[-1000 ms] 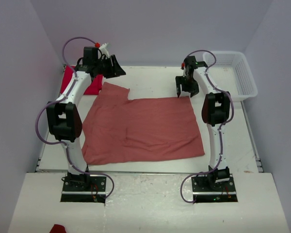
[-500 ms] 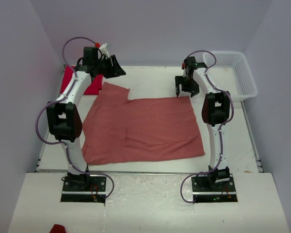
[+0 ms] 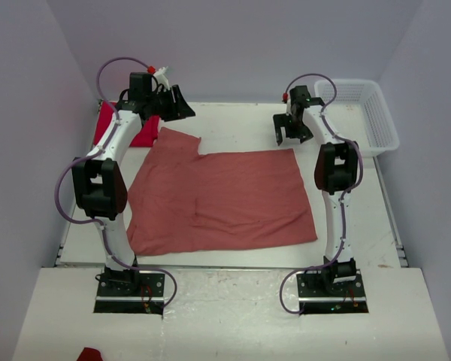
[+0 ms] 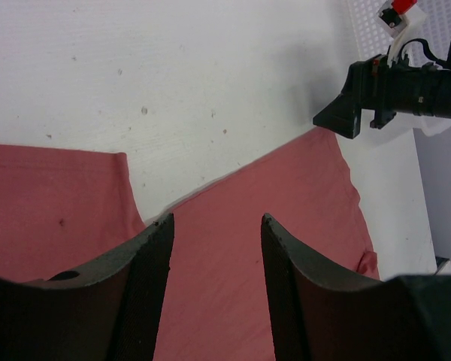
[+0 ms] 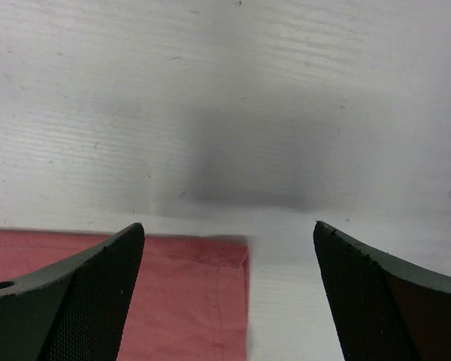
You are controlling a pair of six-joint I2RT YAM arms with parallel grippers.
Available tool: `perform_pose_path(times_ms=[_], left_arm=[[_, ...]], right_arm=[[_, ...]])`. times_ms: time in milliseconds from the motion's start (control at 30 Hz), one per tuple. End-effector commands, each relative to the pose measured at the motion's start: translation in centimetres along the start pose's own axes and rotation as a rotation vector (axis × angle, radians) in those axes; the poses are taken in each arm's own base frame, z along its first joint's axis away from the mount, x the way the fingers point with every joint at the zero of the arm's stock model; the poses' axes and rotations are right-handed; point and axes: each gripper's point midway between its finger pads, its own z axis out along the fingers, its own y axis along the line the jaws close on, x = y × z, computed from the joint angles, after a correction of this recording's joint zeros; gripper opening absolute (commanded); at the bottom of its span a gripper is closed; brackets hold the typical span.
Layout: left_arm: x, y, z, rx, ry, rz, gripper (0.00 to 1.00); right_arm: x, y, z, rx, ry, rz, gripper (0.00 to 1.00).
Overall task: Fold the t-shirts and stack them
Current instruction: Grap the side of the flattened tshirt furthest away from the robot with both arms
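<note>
The salmon-pink t-shirt (image 3: 222,199) lies flat mid-bench. Its far right corner sits under the right tool (image 5: 227,226), spread wide and empty. The left tool (image 4: 216,218), half-spread and empty, hangs above its far left edge. The red t-shirt (image 3: 105,124) hugs the bench's (image 3: 233,124) far left edge.

You have the salmon-pink t-shirt (image 3: 222,199) spread across the middle of the counter (image 3: 233,124). The red t-shirt (image 3: 105,129) lies bunched at the far left corner, and the white mesh basket (image 3: 376,120) sits at the far right.
</note>
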Motion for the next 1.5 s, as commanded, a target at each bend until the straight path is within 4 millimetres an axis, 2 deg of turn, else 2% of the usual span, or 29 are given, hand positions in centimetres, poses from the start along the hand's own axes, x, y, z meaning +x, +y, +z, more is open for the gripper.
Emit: perform_pose_path(times_ms=[0,167,333,500,700,867,1233,1433,1467], left_arm=[[-0.5,-0.3,0.0,0.029,-0.010,0.008,0.52],[-0.4,-0.3,0.0,0.033,-0.008,0.005,0.52],[-0.5,-0.5,-0.1,0.031,-0.010,0.011,0.52],[-0.5,-0.4,-0.1,0.032,-0.009,0.008,0.52],[-0.3,-0.6,-0.1,0.039,-0.006,0.006,0.52],[-0.3,-0.4,-0.2,0.031,-0.008,0.011,0.52],[-0.5,-0.7,-0.5,0.034,-0.015,0.011,0.52],[-0.6,-0.7,-0.5,0.033,-0.015,0.016,0.53],[-0.5,-0.7,-0.5,0.035,-0.013,0.012,0.53]], right_arm=[[-1.0,-0.5,0.5,0.003,-0.033,-0.018,0.94],[-0.8,-0.4,0.2,-0.023,-0.027,0.039,0.91],[-0.8,0.2,-0.8,-0.077,-0.016,0.079,0.82],[-0.5,0.4,-1.8,-0.091,0.002,0.116,0.83],[-0.5,0.5,-1.9,-0.090,-0.015,0.110,0.86],[0.3,1.1,-2.3,-0.122,-0.001,0.119,0.86],[1.6,1.7,-2.9,-0.137,0.060,0.143,0.75],[2.0,1.7,-3.2,-0.091,0.084,0.153,0.66],[2.2,1.7,-2.9,-0.088,0.094,0.152,0.62]])
